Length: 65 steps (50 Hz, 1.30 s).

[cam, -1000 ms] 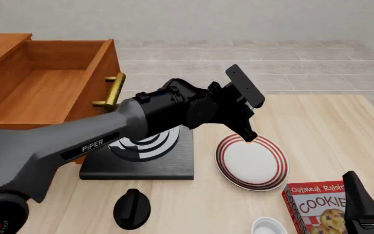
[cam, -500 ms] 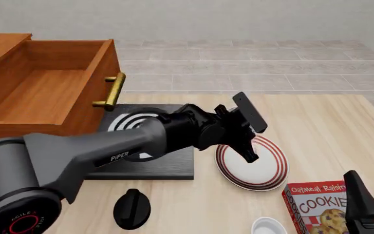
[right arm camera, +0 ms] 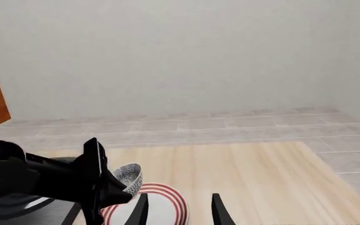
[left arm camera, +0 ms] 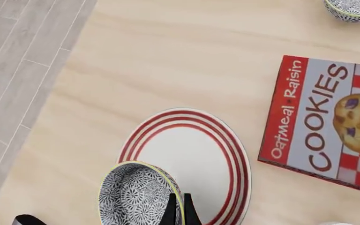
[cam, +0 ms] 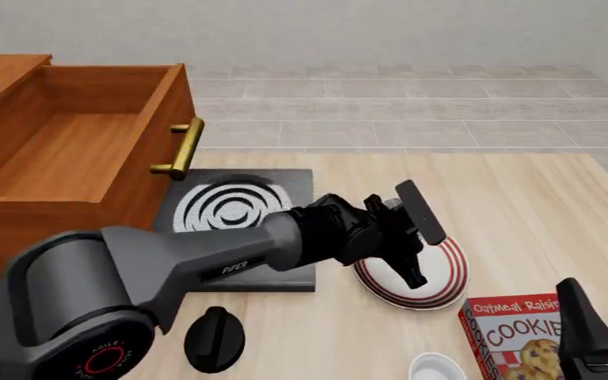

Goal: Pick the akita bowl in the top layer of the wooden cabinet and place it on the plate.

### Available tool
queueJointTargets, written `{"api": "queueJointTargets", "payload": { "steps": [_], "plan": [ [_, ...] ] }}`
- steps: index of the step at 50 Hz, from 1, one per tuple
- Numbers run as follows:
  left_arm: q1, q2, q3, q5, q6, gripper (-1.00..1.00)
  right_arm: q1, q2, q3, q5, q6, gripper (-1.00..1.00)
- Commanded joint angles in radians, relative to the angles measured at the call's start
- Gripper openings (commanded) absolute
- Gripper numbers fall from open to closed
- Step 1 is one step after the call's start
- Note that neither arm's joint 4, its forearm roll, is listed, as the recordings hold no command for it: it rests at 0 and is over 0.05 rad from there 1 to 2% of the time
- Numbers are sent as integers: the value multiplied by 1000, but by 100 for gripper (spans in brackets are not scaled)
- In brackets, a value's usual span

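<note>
- While the left tool (cam: 404, 261) is pinching the rim of the akita bowl (left arm camera: 139, 194), the bowl is hanging over the far-left edge of the plate (left arm camera: 196, 154), not over its middle.
- From the left wrist view, the plate's bare centre is lying just beyond the tool's fingertips, so the set-down seems to call for a short move back and to the right before letting go.
- The bowl is sitting tilted in the grip, mouth turned partly toward the wrist camera.
- The right tool (right arm camera: 178, 208) is standing spread and empty, well apart from the plate, beside the cookie box (cam: 515, 332) on the worktop (cam: 537, 206).
- The top layer (cam: 72, 150) is standing pulled out, with nothing showing inside it.
</note>
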Motion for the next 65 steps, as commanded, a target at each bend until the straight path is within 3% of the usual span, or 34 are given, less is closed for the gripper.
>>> {"api": "queueJointTargets", "payload": {
  "steps": [1,7,26,65],
  "plan": [
    [-20,34,-24,7,32,-100,0,0,2,-2,9,100],
    [-59,38,25,-13,54,-100,-5,0,-20,19,15,100],
    [-37,92,-4,-10,109,-100,-9,0,-23,22,23,100],
    [-70,135,-24,6,84,-100,-10,0,-21,20,21,100]
  ]
}}
